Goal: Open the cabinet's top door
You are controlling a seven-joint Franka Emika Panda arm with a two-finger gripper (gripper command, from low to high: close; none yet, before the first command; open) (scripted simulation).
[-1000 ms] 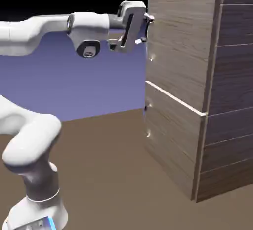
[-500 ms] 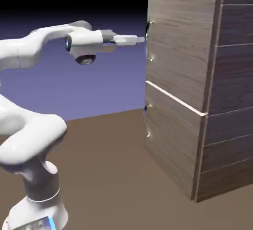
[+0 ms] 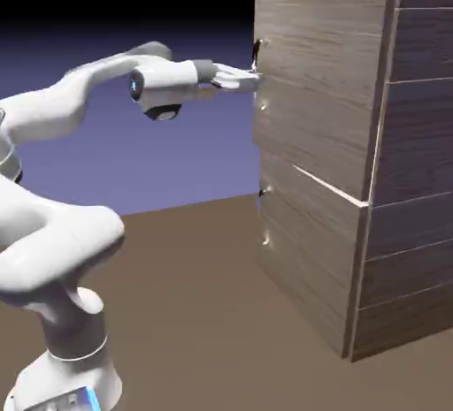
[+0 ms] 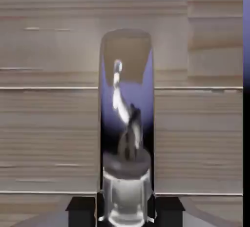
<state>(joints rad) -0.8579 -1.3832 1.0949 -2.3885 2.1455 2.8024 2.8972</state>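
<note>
arm (image 3: 62, 135): white, comes up from the lower left of the exterior view and stretches out level to the right, straight at the cabinet front

tool (image 3: 251, 76): pinched tight on the handle, fingers squeezed in on it

handle (image 4: 126, 123): shiny metal bar, fills the middle of the hand view, running up from between the dark finger tips (image 4: 81, 210), mirror-like

top door (image 3: 310, 91): the bigger upper wood-grain panel, its handle edge looks swung out a bit past the lower door (image 3: 305, 250)

cabinet (image 3: 416, 162): big grey-brown box on the right, darker planked side, sitting on the brown tabletop (image 3: 195, 312)
</note>
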